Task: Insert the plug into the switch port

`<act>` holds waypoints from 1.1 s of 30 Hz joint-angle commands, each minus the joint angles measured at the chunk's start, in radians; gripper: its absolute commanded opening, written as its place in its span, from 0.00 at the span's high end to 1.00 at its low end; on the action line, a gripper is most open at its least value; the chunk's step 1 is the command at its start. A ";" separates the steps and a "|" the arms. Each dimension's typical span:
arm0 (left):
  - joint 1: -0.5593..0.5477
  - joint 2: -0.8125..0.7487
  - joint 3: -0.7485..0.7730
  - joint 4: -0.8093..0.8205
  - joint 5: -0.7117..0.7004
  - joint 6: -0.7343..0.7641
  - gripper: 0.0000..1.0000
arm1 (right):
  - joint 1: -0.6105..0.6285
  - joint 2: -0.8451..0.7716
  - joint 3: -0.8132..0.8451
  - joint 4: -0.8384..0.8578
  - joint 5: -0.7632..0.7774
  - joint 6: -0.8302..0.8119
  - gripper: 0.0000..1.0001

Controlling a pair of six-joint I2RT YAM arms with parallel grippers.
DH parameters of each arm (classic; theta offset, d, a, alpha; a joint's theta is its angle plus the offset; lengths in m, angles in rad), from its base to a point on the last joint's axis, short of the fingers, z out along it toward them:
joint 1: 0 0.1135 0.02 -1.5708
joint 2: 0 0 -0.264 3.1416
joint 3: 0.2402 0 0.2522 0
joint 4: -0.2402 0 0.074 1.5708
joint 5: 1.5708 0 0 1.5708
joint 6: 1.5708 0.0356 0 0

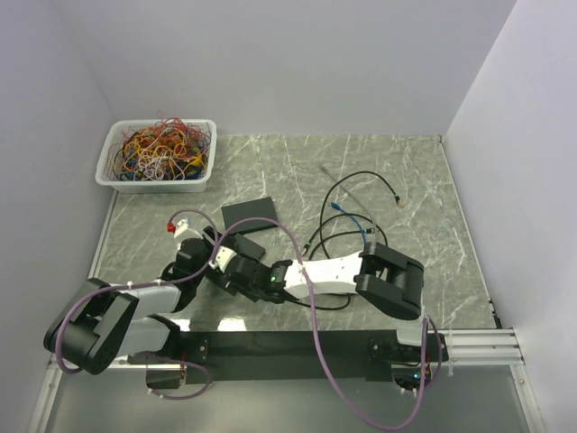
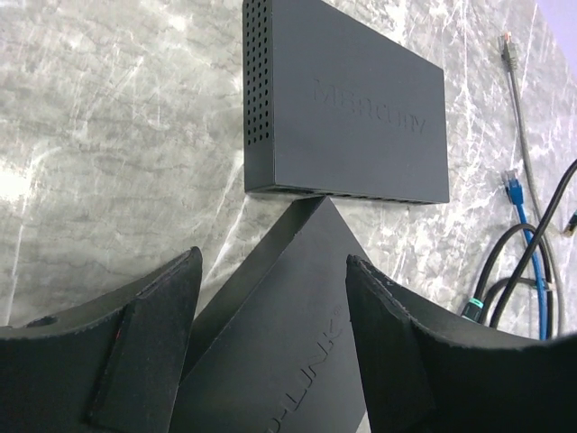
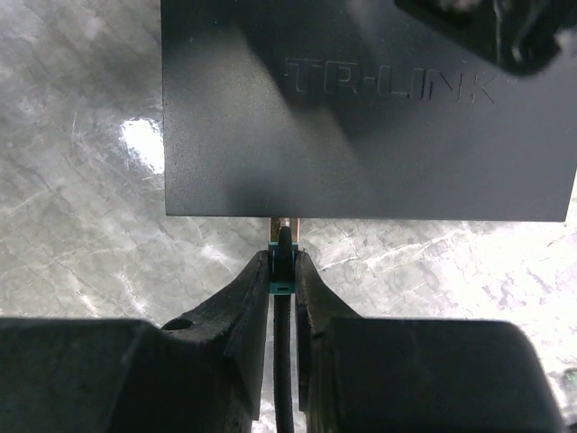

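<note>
Top view: the left gripper (image 1: 216, 242) and right gripper (image 1: 239, 263) crowd over the TP-Link switch (image 1: 251, 245), which is mostly hidden.

Left wrist: the jaws stand wide on either side of that switch. Whether the pads (image 2: 144, 361) press on it is unclear. The Mercury switch (image 2: 352, 117) lies just ahead.

Right wrist: the fingers (image 3: 243, 307) are clenched on the green-booted plug (image 3: 284, 266). Its tip meets the switch edge directly ahead, and the port is unseen.

Matt black plastic switch (image 3: 270, 135) on a glossy, marble-patterned table (image 3: 81, 180); the left gripper (image 2: 272, 262) has dull black fingers (image 2: 144, 352) with rough-looking pads; tub (image 1: 155, 185) of smooth white plastic.
</note>
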 commanded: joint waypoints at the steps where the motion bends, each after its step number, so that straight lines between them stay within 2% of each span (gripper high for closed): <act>1: -0.107 0.069 -0.042 -0.197 0.258 -0.070 0.30 | -0.014 0.000 0.245 0.485 0.037 -0.045 1.00; 6: -0.144 0.095 -0.043 -0.190 0.236 -0.081 0.31 | -0.016 0.054 0.325 0.454 0.031 -0.046 1.00; 14: -0.165 0.087 -0.036 -0.226 0.198 -0.096 0.31 | -0.016 0.051 0.325 0.440 0.048 -0.046 1.00; 16: -0.165 0.071 -0.034 -0.250 0.184 -0.107 0.30 | -0.014 0.037 0.272 0.444 0.051 -0.046 0.94; 17: -0.165 0.061 -0.031 -0.259 0.181 -0.112 0.30 | -0.017 0.020 0.249 0.449 0.052 -0.046 0.87; 25: -0.165 -0.067 0.024 -0.433 0.089 -0.147 0.28 | -0.016 -0.077 0.002 0.472 0.094 0.013 0.65; 26: -0.165 -0.080 0.041 -0.469 0.078 -0.147 0.28 | -0.014 -0.101 -0.018 0.475 0.097 0.017 0.59; 29: -0.165 -0.127 0.076 -0.512 0.038 -0.141 0.26 | -0.014 -0.158 -0.090 0.483 0.117 0.037 0.50; 33: -0.164 -0.163 0.135 -0.610 -0.032 -0.123 0.23 | -0.014 -0.242 -0.182 0.481 0.134 0.048 0.43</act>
